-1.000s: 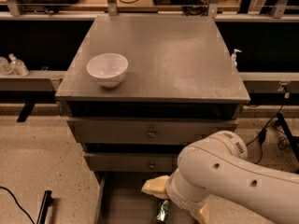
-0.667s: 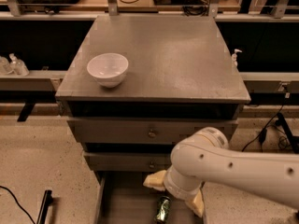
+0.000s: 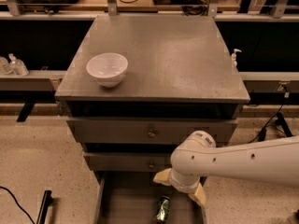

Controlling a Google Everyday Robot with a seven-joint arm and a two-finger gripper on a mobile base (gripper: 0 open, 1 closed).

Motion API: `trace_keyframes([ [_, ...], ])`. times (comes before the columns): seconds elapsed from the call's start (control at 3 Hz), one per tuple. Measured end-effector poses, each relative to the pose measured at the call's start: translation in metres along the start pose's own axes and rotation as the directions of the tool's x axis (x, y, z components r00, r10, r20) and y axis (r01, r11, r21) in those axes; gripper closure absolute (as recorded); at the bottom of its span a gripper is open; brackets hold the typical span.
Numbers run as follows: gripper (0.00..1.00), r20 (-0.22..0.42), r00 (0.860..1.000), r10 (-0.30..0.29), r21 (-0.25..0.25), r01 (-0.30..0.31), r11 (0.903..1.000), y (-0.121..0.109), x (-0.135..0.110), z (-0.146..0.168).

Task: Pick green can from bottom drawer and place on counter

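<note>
The green can sits in the open bottom drawer, near its front middle, and nothing holds it. My gripper hangs at the end of the white arm just above the can and slightly to its right. Its two tan fingers are spread apart, one left of the wrist and one lower right, with nothing between them. The counter is the grey cabinet top above, well away from the gripper.
A white bowl stands on the counter's left front. Two shallower drawers with knobs are shut above the open one. A small pump bottle stands at the counter's right edge. Cables and a black bar lie on the floor.
The arm has moved down and across the open drawer. The gripper now hangs nearer the cabinet front, above the can. The can has not moved.
</note>
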State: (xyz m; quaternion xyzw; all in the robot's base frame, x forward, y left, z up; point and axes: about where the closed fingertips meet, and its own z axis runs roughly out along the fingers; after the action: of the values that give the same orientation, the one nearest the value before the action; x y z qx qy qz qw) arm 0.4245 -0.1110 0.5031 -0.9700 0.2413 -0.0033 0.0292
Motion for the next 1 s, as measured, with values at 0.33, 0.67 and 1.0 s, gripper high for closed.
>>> trace_keyframes([
  [0.33,0.0,-0.004,1.0,-0.005,0.002,0.005,1.0,-0.001,0.0,-0.002],
  [0.67,0.0,0.057,0.997,-0.043,0.063,0.039,0.9972,-0.016,0.009,0.033],
  [1.0,0.0,0.065,0.989,-0.134,0.101,0.127,0.9867,-0.034,-0.002,0.098],
])
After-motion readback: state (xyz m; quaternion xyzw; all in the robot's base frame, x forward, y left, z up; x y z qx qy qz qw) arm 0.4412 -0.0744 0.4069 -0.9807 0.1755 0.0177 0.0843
